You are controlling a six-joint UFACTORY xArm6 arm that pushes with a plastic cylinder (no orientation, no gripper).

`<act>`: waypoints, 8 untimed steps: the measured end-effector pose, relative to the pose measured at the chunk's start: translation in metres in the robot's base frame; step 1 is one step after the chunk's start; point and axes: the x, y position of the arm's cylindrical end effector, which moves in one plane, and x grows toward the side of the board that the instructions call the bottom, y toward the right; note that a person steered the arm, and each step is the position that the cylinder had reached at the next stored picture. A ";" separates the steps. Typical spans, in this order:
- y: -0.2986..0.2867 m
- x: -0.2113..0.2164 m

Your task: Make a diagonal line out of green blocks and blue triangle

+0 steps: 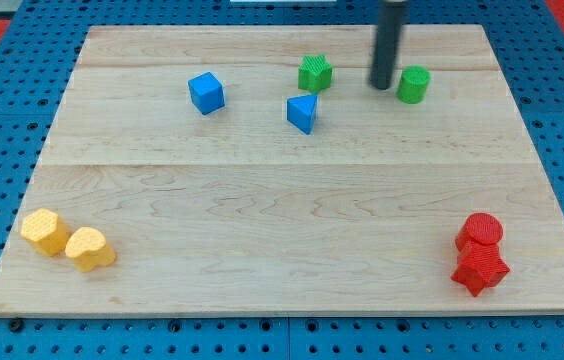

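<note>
Pale wooden board (282,230) lies on a blue pegboard. At the board's seven o'clock sit two yellow blocks (66,241), touching or nearly so. Toward eleven o'clock stands a blue cube (206,92), apart from the rest. Near twelve o'clock the blue triangle (302,112) rests at about seven o'clock of a green star-like block (314,72); its exact shape is hard to read. The rod's tip (382,85) holds nothing and stands just at nine o'clock of the green cylinder (414,84). At five o'clock two red blocks (480,254) touch. The cylinder probably needs nudging left toward the blue triangle, so the tip should circle to its right side and push slowly through its centre.
</note>
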 end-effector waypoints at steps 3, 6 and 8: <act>0.063 0.001; -0.094 0.079; -0.157 0.085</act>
